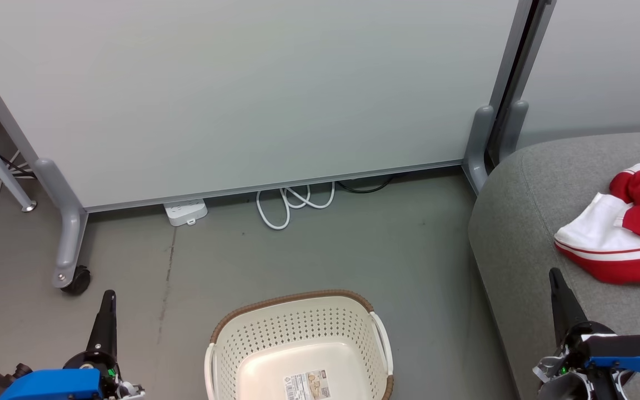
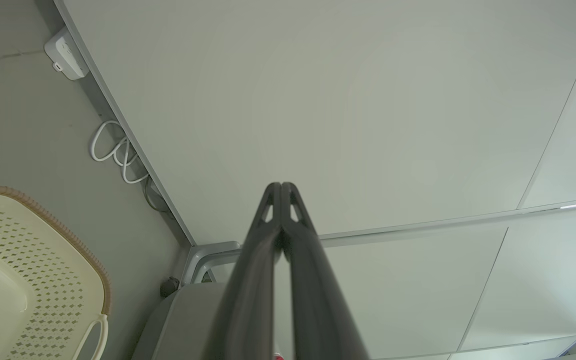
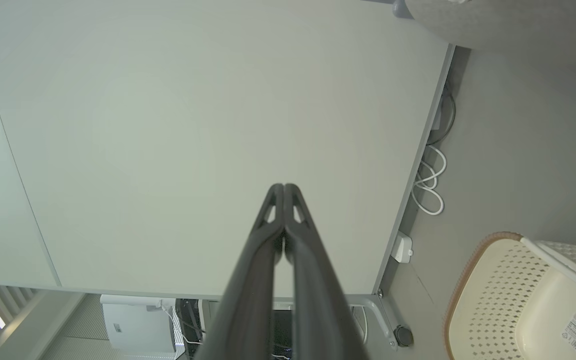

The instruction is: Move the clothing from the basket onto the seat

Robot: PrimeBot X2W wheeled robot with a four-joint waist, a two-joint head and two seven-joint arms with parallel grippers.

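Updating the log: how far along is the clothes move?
Done, by the look: the basket holds just its sticker, and the red and white clothing lies on the grey seat. In hand: nothing; the left gripper and right gripper are shut, empty. Left: nothing visible.

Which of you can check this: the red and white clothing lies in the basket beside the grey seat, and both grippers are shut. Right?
One thing is wrong: the head view shows the clothing on the seat, not in the basket. The left gripper and right gripper are shut.

Floor (image 1: 431,261) gap — between basket (image 1: 298,325), seat (image 1: 520,211)
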